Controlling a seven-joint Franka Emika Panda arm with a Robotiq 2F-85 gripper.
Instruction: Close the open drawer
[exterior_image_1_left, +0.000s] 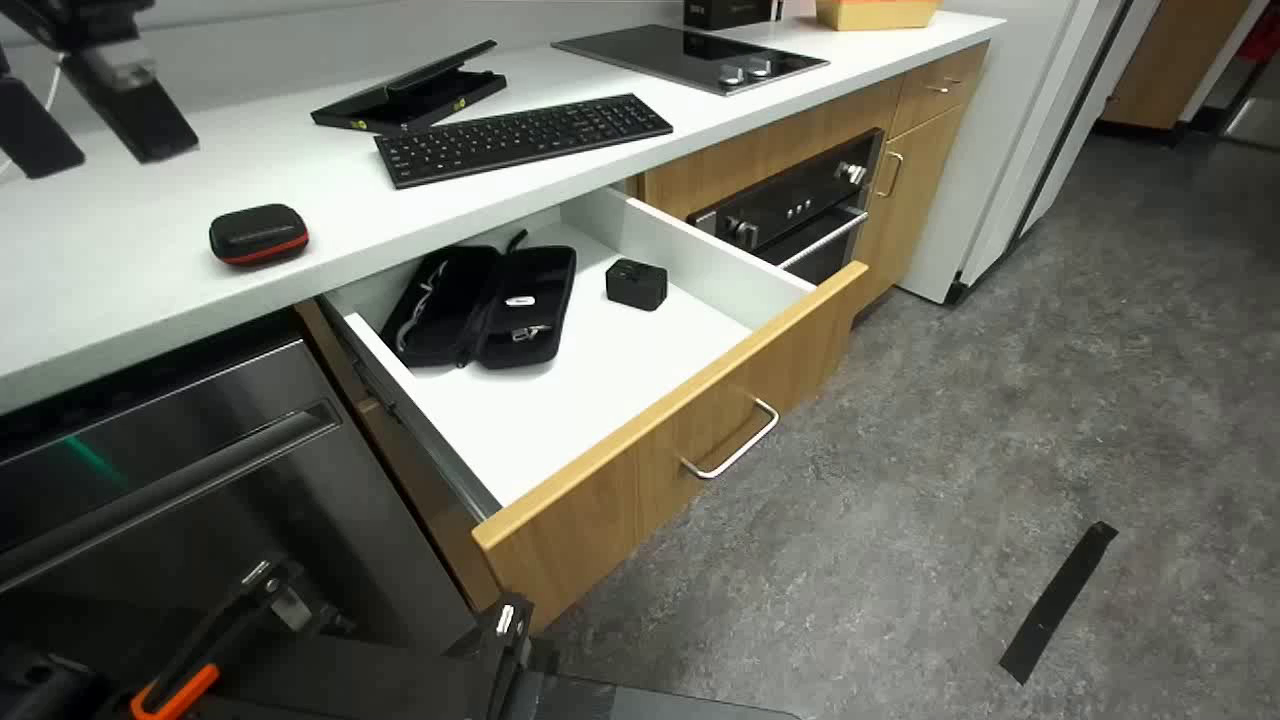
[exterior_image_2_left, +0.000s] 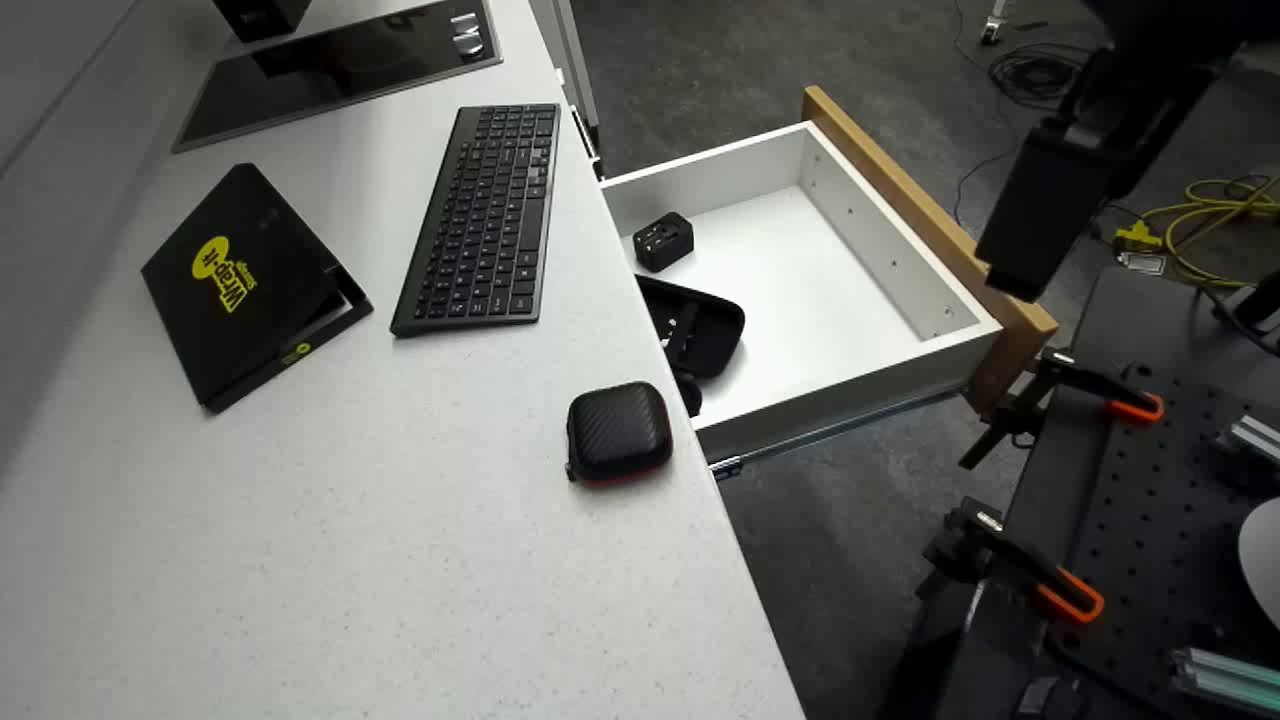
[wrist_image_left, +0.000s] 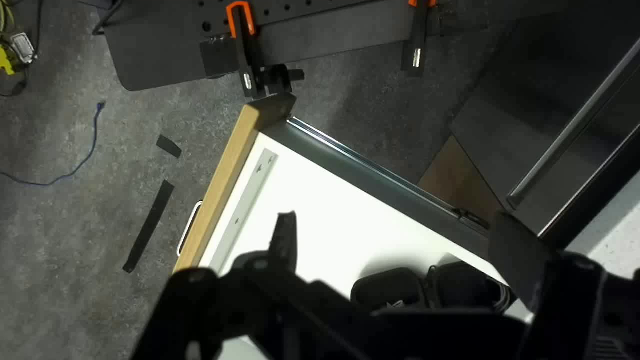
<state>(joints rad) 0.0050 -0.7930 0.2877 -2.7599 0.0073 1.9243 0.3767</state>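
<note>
At ten o'clock in an exterior view, the gripper (exterior_image_1_left: 112, 156) is held high, fingers (exterior_image_1_left: 145, 115) angled toward five o'clock and spread apart; its upper end is cut off by the frame. At two o'clock in an exterior view, a single dark finger (exterior_image_2_left: 1042, 205) is made out, the rest lost in shadow. The light-oak drawer (exterior_image_1_left: 600, 390), standing open, is seen at centre, apart from the gripper. The silver bar handle (exterior_image_1_left: 741, 448) is hidden where the drawer front (exterior_image_2_left: 900, 192) is viewed from behind. In the wrist view, fingers are blurred at seven and four o'clock; part of the open black case (wrist_image_left: 387, 287) is covered by the gripper.
</note>
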